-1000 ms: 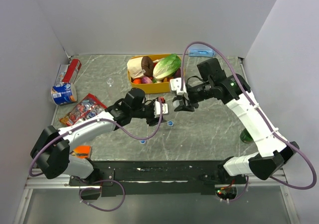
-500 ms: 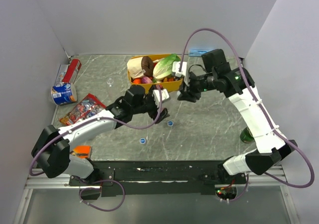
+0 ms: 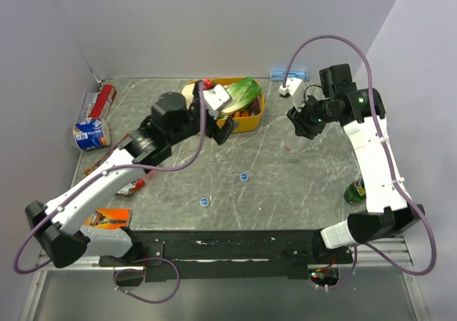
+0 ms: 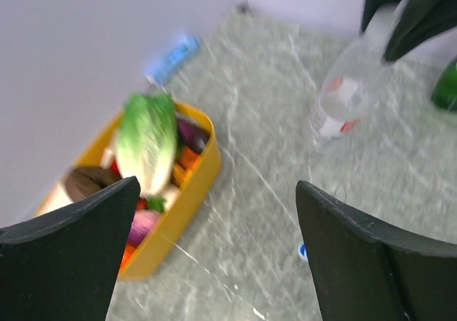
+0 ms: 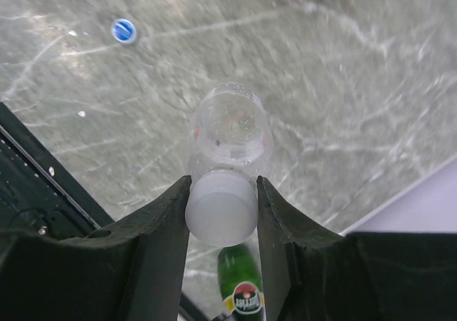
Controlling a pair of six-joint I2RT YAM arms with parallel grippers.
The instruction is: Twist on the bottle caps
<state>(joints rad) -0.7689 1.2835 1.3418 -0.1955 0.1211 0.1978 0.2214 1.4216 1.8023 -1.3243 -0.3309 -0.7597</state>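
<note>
Clear plastic bottle (image 5: pixel 230 132) hangs at 3 o'clock of the worktop (image 3: pixel 314 178) centre in my top view. Its whitish cap (image 5: pixel 220 208) is pinched between the narrowed fingers of the right end effector (image 5: pixel 223 192), and I cannot tell whether its base touches the stone. Two blue caps (image 3: pixel 243 176) lie loose at 5 and 7 o'clock of centre, well apart from it. My left end effector (image 4: pixel 216 192) stands wide, holding nothing, near the yellow tub (image 3: pixel 251 123) of vegetables at 12 o'clock. A green bottle (image 3: pixel 353 191) stands at 4 o'clock by the right edge
</note>
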